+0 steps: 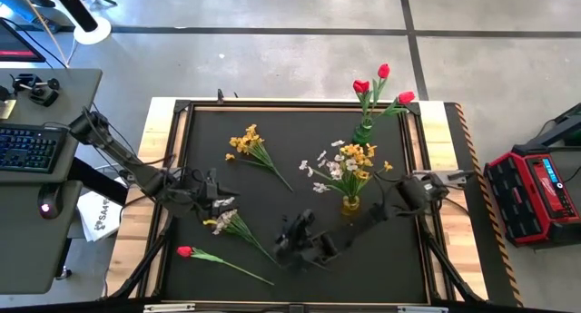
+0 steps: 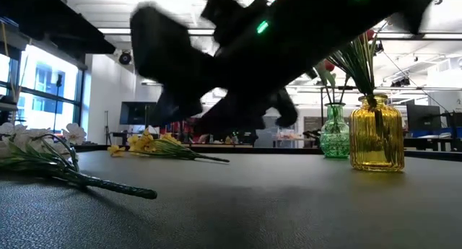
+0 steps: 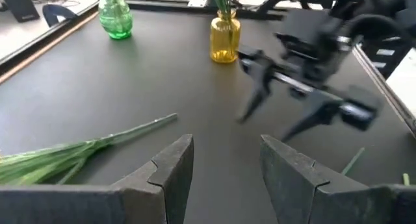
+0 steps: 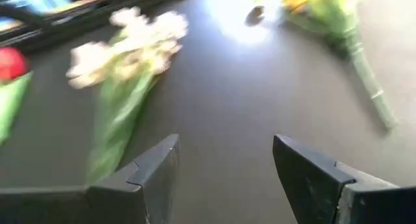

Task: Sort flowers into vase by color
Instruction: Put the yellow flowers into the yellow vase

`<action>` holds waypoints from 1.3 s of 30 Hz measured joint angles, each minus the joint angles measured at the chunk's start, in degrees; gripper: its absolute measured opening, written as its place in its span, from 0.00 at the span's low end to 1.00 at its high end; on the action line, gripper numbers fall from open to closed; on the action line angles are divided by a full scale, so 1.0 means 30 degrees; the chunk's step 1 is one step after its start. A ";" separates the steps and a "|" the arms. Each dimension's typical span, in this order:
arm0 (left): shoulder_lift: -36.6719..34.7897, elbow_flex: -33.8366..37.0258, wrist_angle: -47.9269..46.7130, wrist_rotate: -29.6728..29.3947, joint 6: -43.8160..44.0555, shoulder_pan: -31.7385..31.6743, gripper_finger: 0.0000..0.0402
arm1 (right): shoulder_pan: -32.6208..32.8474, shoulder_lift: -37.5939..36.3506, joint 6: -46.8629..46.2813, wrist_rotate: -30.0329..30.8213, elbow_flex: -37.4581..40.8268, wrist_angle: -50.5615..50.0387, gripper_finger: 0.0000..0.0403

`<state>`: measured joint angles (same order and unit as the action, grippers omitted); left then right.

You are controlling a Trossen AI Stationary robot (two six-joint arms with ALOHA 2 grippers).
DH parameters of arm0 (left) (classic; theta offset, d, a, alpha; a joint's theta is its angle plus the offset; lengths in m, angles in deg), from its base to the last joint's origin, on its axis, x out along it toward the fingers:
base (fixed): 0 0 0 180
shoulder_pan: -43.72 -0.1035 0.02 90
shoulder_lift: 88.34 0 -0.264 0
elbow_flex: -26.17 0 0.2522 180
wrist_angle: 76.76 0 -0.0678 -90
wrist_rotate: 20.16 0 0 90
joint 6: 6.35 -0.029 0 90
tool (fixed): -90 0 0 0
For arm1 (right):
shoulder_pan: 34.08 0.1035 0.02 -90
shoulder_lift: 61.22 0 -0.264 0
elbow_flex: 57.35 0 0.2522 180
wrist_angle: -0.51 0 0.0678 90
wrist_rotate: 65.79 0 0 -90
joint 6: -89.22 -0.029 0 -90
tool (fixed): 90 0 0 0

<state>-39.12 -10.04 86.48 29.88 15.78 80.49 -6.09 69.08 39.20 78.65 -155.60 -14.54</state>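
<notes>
A green vase [image 1: 363, 130] at the far side holds red tulips [image 1: 381, 82]. A yellow vase [image 1: 350, 204] holds yellow and white blossoms [image 1: 349, 163]. Three flowers lie flat on the black mat: a yellow one [image 1: 250, 145], a white one [image 1: 231, 222] and a red tulip [image 1: 209, 256]. My left gripper [image 3: 227, 146] is open beside the white flower's blossoms [image 1: 222, 204], with nothing between its fingers. My right gripper [image 4: 224, 143] is open low over the mat near the front middle [image 1: 286, 245]. It points toward the white flower [image 4: 123, 55] and holds nothing.
A raised black frame [image 1: 163, 168] borders the mat. The lying yellow flower's stem [image 3: 104, 143] stretches ahead of my left gripper. My right arm [image 1: 381, 209] passes close in front of the yellow vase [image 2: 375, 133]. A keyboard desk [image 1: 36, 150] stands left and a red case [image 1: 536, 190] right.
</notes>
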 joint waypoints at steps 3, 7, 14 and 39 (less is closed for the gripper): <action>0.0374 0.0000 -0.0011 0.0033 0.0106 0.0004 0.40 | -0.0785 0.0256 0.0285 0.1065 0.0000 -0.0219 0.57; 0.0762 0.0000 0.0166 0.0041 0.0107 0.0004 0.40 | -0.2067 0.0194 0.0346 -0.0041 0.0000 -0.0759 0.57; 0.1409 0.0000 0.1484 0.0154 0.0154 0.0010 0.40 | -0.3965 0.0184 0.0766 -0.1838 0.0000 -0.1061 0.57; 0.1884 0.0000 0.1974 0.0332 0.0573 0.0026 0.40 | -0.4982 0.0103 -0.2924 -0.3341 -0.0022 -0.4129 0.49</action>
<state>-33.47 -10.04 92.40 30.88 17.50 80.56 -21.04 69.39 30.42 68.63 -155.66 -26.92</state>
